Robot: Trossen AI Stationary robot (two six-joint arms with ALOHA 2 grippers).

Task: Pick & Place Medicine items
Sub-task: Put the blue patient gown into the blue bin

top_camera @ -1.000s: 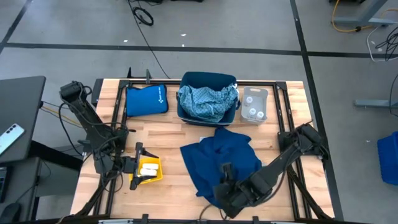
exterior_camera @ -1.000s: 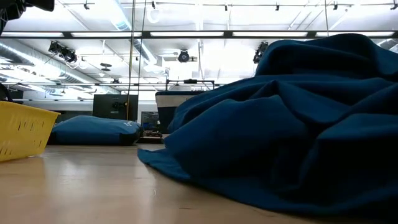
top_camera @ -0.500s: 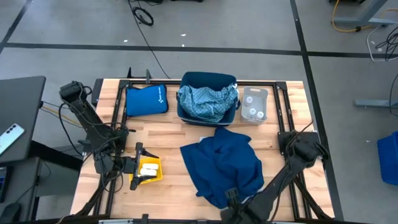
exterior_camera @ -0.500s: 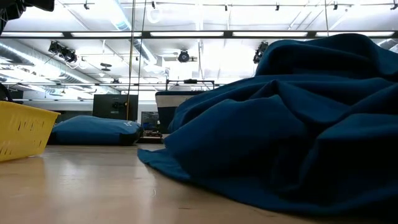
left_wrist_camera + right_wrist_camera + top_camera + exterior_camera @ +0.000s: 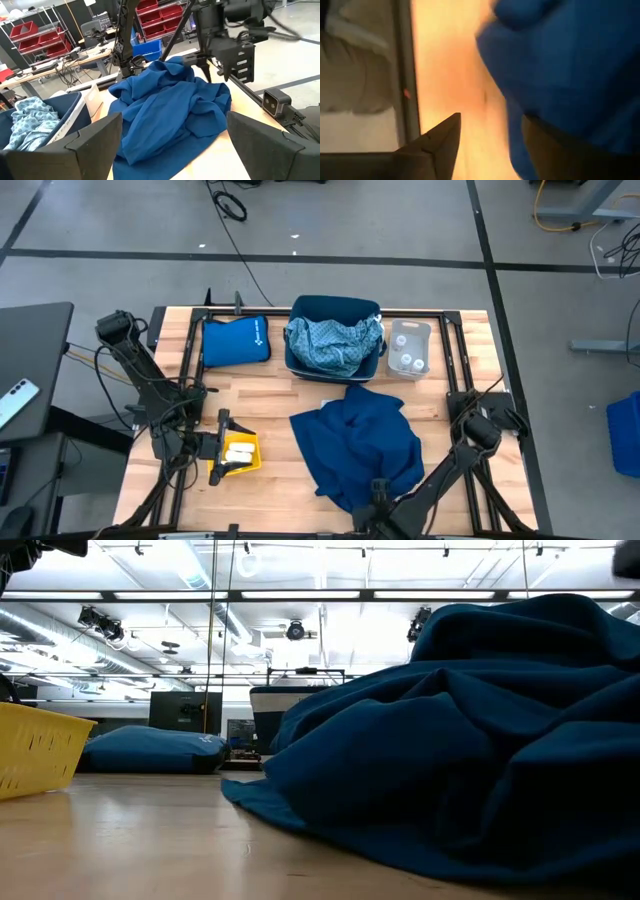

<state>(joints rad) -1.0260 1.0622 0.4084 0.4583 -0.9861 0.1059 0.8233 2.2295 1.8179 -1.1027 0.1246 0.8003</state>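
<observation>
medicine items: cream packs [image 5: 239, 451] lie in the yellow tray [image 5: 221, 469], left of the blue cloth [image 5: 362, 442]; round white bottles [image 5: 408, 356] sit in a clear bin [image 5: 409, 331], beyond the cloth's right corner. left gripper [image 5: 222, 444] hovers at the tray's left edge, well left of the cloth, fingers spread wide with nothing between them. beyond the cloth stand a flat pouch [image 5: 234, 341], then a tub [image 5: 335, 309] of patterned fabric. right gripper [image 5: 378, 498] is at the cloth's near edge; its fingers [image 5: 437, 142] are parted over bare wood, holding nothing.
</observation>
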